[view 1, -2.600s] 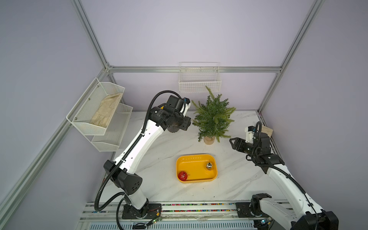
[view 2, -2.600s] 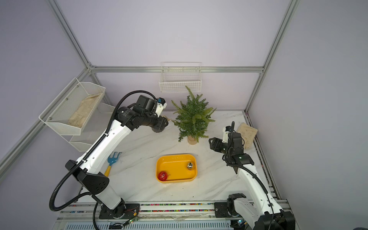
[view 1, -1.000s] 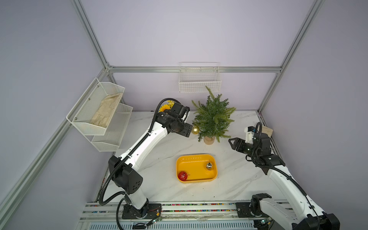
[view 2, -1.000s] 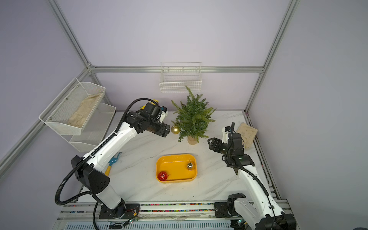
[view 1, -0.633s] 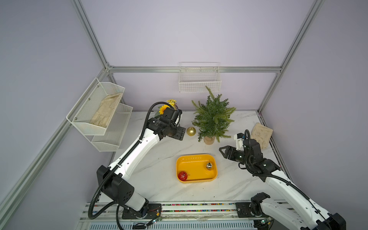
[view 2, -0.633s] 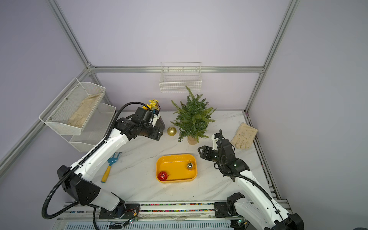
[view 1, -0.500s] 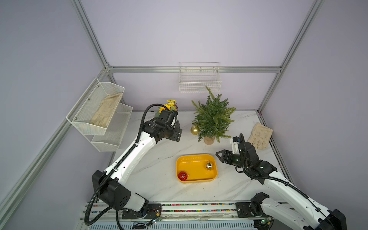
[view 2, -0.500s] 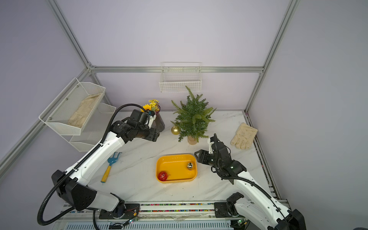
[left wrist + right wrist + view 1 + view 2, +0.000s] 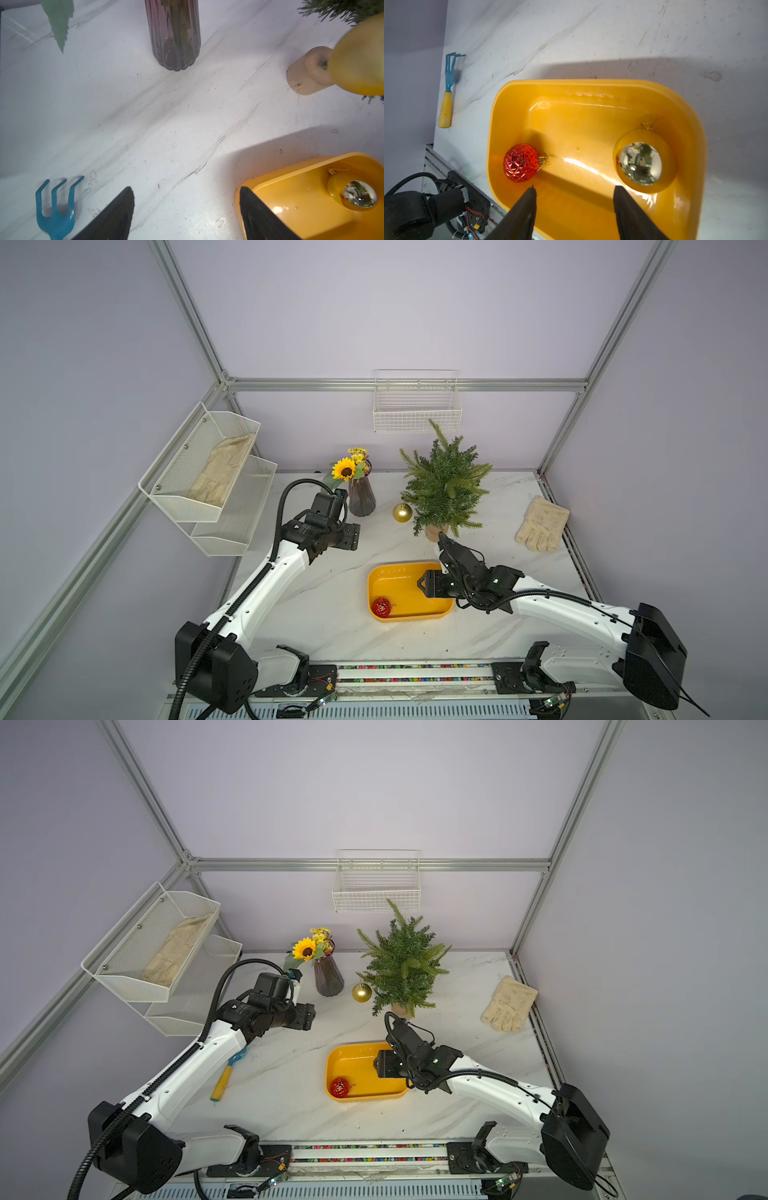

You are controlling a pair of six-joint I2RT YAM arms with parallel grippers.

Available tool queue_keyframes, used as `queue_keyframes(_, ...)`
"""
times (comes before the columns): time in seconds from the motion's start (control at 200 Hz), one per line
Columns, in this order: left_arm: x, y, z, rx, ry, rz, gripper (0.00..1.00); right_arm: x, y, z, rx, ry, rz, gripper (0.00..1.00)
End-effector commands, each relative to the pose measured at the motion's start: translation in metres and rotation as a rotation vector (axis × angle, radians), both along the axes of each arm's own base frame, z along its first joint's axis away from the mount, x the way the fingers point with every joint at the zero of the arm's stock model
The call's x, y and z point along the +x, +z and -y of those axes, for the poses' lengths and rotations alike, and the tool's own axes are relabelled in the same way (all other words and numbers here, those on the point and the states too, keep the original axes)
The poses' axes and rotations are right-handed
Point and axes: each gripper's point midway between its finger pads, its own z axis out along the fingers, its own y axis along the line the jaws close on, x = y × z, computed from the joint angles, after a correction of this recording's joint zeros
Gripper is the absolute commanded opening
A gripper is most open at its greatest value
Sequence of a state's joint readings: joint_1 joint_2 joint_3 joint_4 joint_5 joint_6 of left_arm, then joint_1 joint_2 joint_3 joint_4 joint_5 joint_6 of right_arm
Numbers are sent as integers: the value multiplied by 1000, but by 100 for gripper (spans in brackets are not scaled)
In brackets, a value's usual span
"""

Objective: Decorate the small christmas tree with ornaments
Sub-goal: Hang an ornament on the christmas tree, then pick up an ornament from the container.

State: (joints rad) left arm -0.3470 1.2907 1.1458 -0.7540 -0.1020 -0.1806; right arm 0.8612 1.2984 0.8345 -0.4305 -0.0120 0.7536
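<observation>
**Step in hand (judged): lifting the next ornament from the tray**
- Right claw (image 9: 574, 187): jaws apart, nothing between them, poised low over the 3 o'clock end of the yellow tray (image 9: 409, 618).
- Likely target: mirrored bauble (image 9: 641, 163), just beside one finger.
- To do it well:
  - Take it by the cap or neck rather than the slick sphere, which would probably squirt out and roll.
  - The cap and thread loop sit on the ball's far side from the claw, so the claw must reach over or swing round.
  - Leave the loop free for hooking on a branch.
  - The tray wall is close, so keep the fingers off it.
- Left claw (image 9: 185, 188): jaws wide, empty, hovering over bare desk (image 9: 324, 605) at the vase's 7 o'clock in a top view.

**Task items**
- Small Christmas tree (image 9: 444, 485): upright on its tan base, at 12 o'clock from the tray.
- Matte gold bauble (image 9: 402, 512): hangs from a low branch at the tree's 8 o'clock.

**Containers**
- Yellow tray: holds the red faceted bauble (image 9: 381, 607) in its 7 o'clock corner and the mirrored bauble at the opposite end, which the right arm hides in both top views.
- Ribbed vase (image 9: 361, 499): holds the sunflower bouquet (image 9: 344, 468).
- Wire basket (image 9: 417, 423) on the back wall: nothing visible inside.
- Two-tier mesh shelf (image 9: 183, 460): the upper tier holds a beige glove (image 9: 220, 470); the lower tier shows nothing.

**Loose on desk**
- Second glove (image 9: 542, 524): at 3 o'clock from the tree.
- Hand rake (image 9: 227, 1073): at 9 o'clock from the tray.
</observation>
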Motion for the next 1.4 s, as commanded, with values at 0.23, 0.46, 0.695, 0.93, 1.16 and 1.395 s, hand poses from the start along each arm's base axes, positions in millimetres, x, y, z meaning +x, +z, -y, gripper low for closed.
queue_keyframes(0.23,-3,14,-20,82,14,85,81,12,-28,17,-304,-53,-16,63)
queue_keyframes(0.46,-7,9,-24,105,11,89,81,16,-38,25,-421,-58,-16,64)
queue_keyframes(0.695,-3,2,-22,110,3,67,81,14,-38,26,-447,-56,-14,66)
queue_keyframes(0.93,-2,-1,-22,115,6,56,81,13,-35,30,-464,-57,-20,67)
queue_keyframes(1.16,-2,-3,-22,117,4,49,81,13,-43,29,-481,-49,-28,67)
queue_keyframes(1.395,-3,-4,-21,110,3,46,81,17,-52,18,-459,-36,-28,67)
